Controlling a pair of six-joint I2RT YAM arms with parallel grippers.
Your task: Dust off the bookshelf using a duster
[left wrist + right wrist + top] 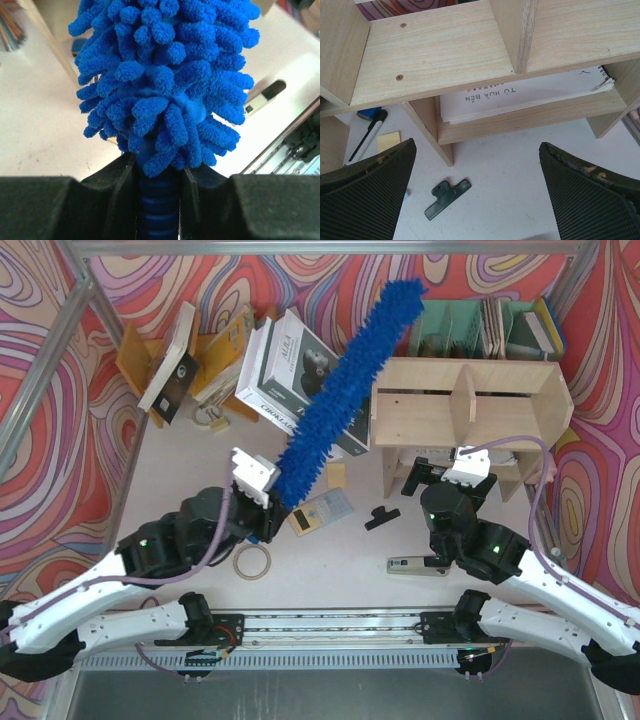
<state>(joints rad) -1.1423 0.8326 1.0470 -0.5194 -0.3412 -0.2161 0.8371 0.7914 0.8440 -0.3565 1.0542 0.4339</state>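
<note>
Swirl-patterned red, purple and yellow walls (pixel 40 390) enclose a pale, scuffed bench (pixel 180 480). On it stands the bookshelf (pixel 500 380), bare light plywood with upright dividers. Left of the bookshelf slants the duster (pixel 350 380), all shaggy bright-blue noodle strands. The left end effector (pixel 159 210) is clamped on its ribbed blue handle. The right end effector (pixel 477 195) gapes wide before the bookshelf's lower level.

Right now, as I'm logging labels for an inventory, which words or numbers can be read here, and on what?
"TU HUA BEN", accents unclear: white spiral-bound pad on the lower level of the light plywood bookshelf.
Black-and-white box, partly hidden by the fluffy blue duster: lettering too blurred to read.
Small tan card: print too small to read.
</note>
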